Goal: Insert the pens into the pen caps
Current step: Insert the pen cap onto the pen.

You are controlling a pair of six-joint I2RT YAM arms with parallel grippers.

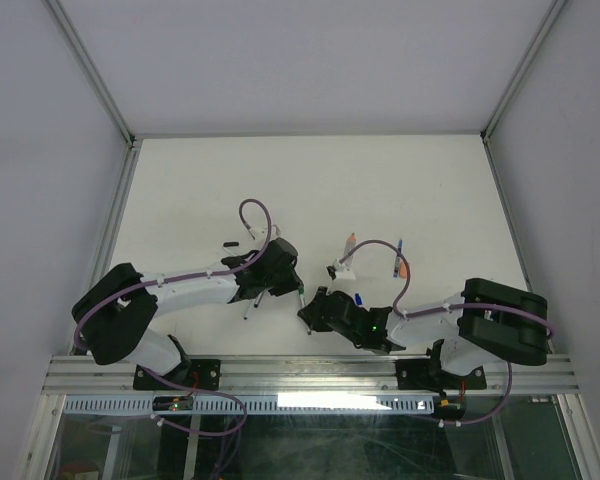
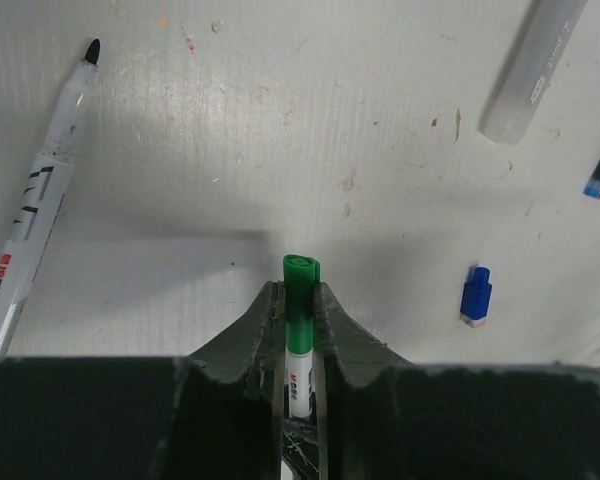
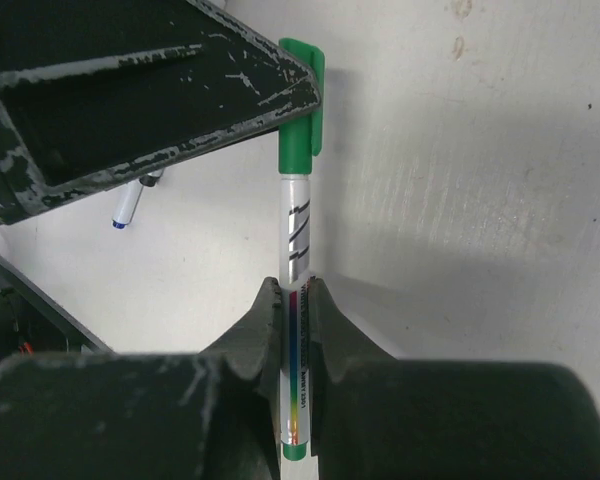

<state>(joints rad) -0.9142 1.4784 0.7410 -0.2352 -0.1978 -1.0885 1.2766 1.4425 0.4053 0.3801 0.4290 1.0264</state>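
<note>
The left gripper (image 2: 300, 298) pinched the green cap (image 3: 301, 120) and the right gripper (image 3: 296, 300) the pen (image 3: 298, 225), which spanned the gap between them. The cap looked almost seated; a straight push along the barrel seemed best.

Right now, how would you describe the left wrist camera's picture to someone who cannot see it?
The left gripper, shut, pinches a green cap with a white pen pushed into it, above a white table. A black-tipped pen lies loose at the left and a small blue cap at the right.
</note>
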